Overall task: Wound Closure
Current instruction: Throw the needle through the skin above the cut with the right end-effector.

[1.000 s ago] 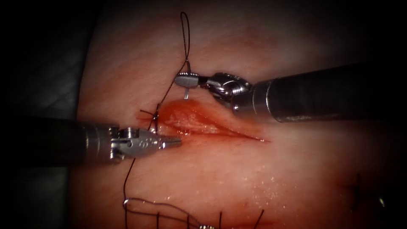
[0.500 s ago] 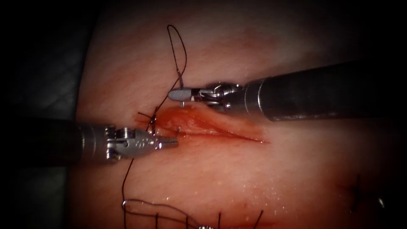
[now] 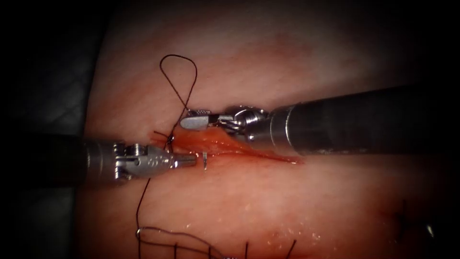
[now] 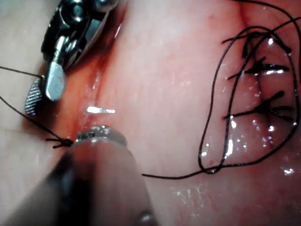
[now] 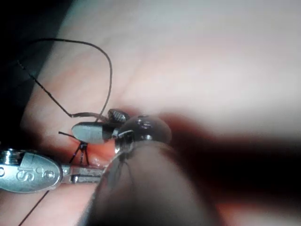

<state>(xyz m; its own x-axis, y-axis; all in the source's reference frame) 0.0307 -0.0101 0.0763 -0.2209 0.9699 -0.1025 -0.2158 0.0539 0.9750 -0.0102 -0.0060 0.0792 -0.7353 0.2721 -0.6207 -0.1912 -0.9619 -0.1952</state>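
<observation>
I am holding nothing, right tool [image 3: 191, 118] gaping, left tool [image 3: 190, 160] pinched beside the needle [image 3: 204, 161] poking from the tissue [image 3: 268, 201]; best grabbing gently

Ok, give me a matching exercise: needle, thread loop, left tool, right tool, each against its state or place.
1 needle
2 thread loop
3 left tool
4 right tool

A jaws open, holding nothing
B jaws shut, holding nothing
C in the tissue, tip poking out
D lying on the tissue above the cut

Pairs: 1-C, 2-D, 3-B, 4-A.
</observation>
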